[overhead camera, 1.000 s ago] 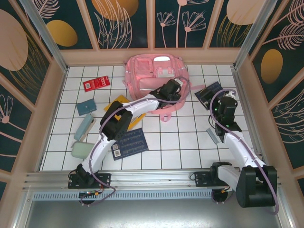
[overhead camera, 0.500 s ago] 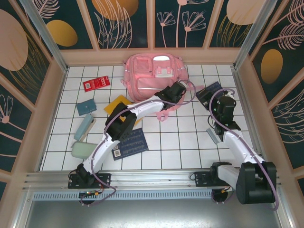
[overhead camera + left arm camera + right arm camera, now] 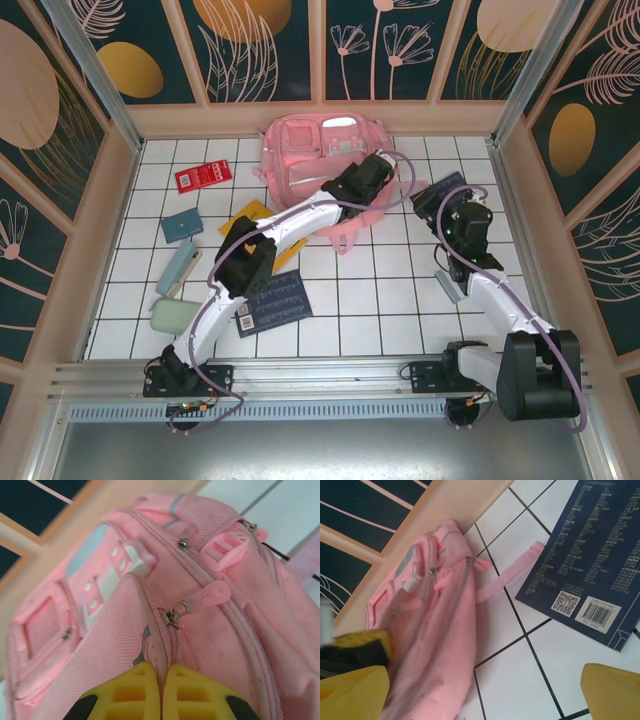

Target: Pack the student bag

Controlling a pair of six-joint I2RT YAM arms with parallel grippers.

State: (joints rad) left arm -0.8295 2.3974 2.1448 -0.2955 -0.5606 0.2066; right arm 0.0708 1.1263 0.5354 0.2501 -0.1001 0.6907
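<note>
large pink fabric backpack (image 3: 300, 150) lies far centre on the white tiled table (image 3: 400, 300), zip looks closed. opening step i'd say, nothing packed yet.
dark blue book (image 3: 585, 555) just right of it: qr code and barcode, print too small to read. right gripper (image 3: 485, 690) gapes wide, empty. left gripper (image 3: 162, 669) pinched tight on the bag seam beside the metal zipper pull (image 3: 176, 614). next move: hold seam taut so the zip can run.

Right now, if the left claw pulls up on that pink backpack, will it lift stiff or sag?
Probably sags: the student bag is soft woven fabric, folded into a ridge at the left claw. It looks slack, so likely light. Its loose strap would probably trail.
</note>
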